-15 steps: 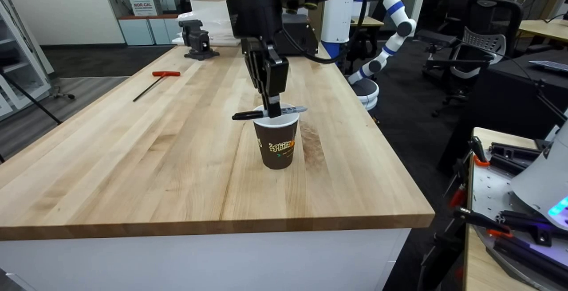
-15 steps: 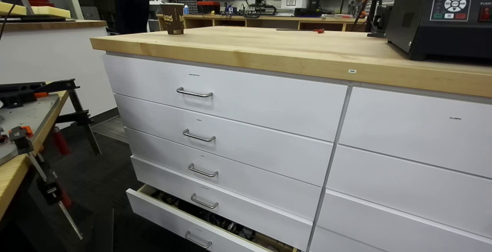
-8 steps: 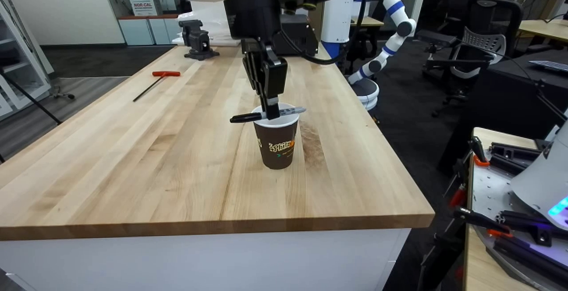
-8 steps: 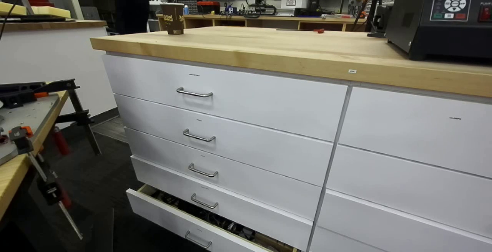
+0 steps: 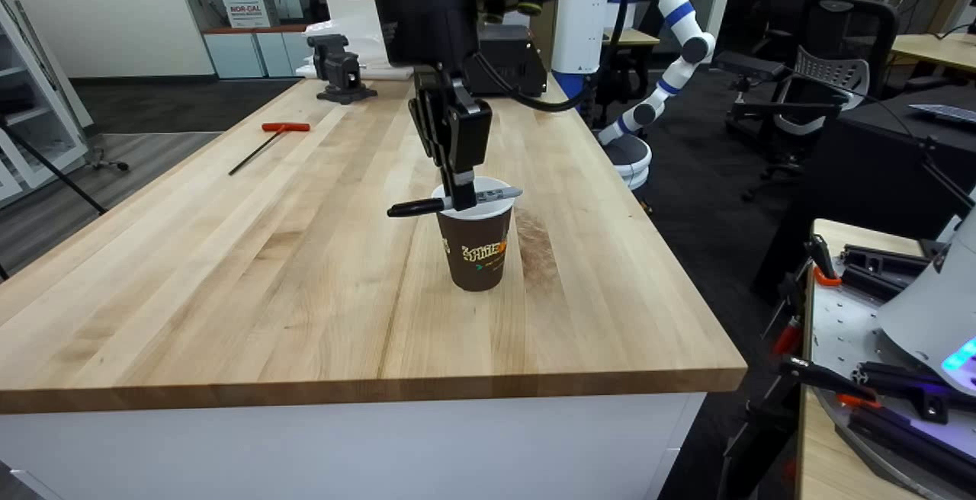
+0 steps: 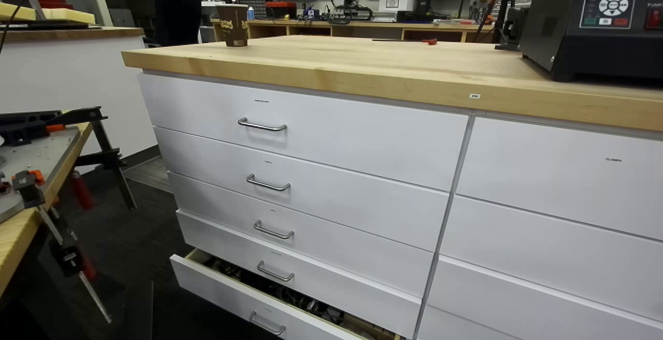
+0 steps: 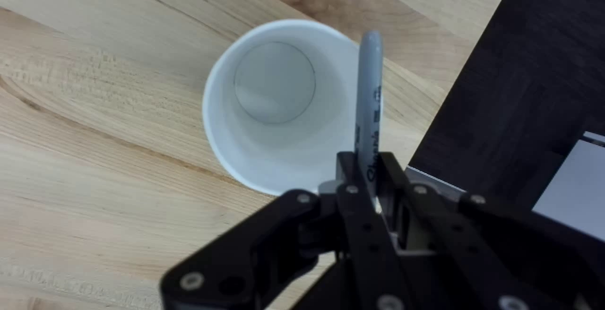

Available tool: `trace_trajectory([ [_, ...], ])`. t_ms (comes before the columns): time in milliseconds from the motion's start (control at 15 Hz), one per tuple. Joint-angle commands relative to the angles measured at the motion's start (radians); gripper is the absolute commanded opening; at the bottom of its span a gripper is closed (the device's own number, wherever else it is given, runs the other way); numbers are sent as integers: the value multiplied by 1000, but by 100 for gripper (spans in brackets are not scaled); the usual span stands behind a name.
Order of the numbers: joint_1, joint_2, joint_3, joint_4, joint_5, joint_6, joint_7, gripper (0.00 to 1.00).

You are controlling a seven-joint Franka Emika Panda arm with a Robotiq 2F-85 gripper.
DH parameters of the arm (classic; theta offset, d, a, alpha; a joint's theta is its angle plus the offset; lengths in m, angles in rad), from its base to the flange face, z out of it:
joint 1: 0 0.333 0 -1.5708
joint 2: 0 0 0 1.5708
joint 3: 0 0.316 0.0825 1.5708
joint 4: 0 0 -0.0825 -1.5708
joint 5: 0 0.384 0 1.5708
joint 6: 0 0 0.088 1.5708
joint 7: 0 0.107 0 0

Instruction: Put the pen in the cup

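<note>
Wrist view shows the claw [image 7: 367, 168] clamped on the pen [image 7: 369, 95], whose grey end runs over one side of the rim [image 7: 287, 21] of the cup [image 7: 283, 149], well off the middle of the opening. In an exterior view the pen lies nearly level, its black cap [image 5: 417, 207] sticking out beyond the cup; whether the two touch, I cannot tell. Both exterior views show the cup upright on the table [image 5: 305, 279]. The step in hand looks like lining up the drop. Let go as it lies now, the pen would probably rest across the rim or roll off onto the table. Better to tip the grey end downward first, shift it over the middle of the opening, and spread the claw only once that end points well inside. Go gently: a paper cup may topple at a small sideways push.
</note>
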State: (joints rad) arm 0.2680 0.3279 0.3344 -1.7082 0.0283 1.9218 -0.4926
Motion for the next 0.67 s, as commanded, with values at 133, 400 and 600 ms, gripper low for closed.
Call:
trace_trajectory([
  [133,-2,38,-19,59,-21,-8,-8,3],
  [400,-3,72,-28,99,-18,-1,4,3],
  [600,-6,92,-28,118,-6,27,0,3],
])
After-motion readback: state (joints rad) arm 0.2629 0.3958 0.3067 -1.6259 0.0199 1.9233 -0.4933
